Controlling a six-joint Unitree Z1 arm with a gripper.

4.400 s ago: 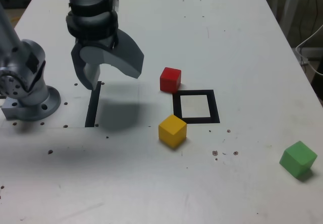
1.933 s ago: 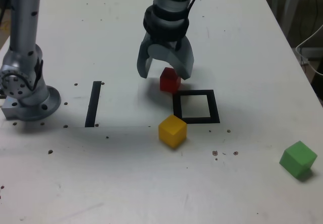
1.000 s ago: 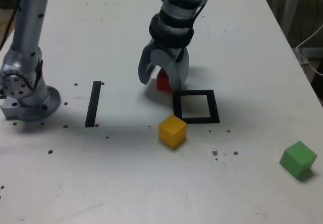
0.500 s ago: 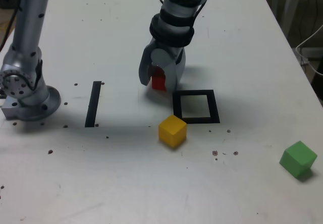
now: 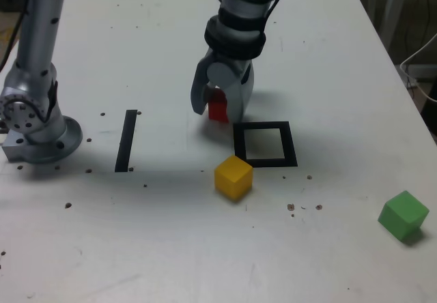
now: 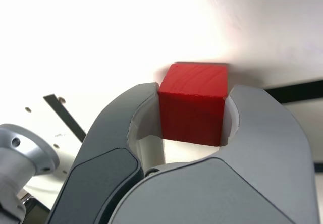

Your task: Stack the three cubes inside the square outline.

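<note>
One matte red cube (faint grain on top), gripped between smooth, curved grey jaws of the gripper

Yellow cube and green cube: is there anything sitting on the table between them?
No other object: in the exterior view, only small dark marks on the white tabletop lie between the yellow cube and the green cube.
</note>
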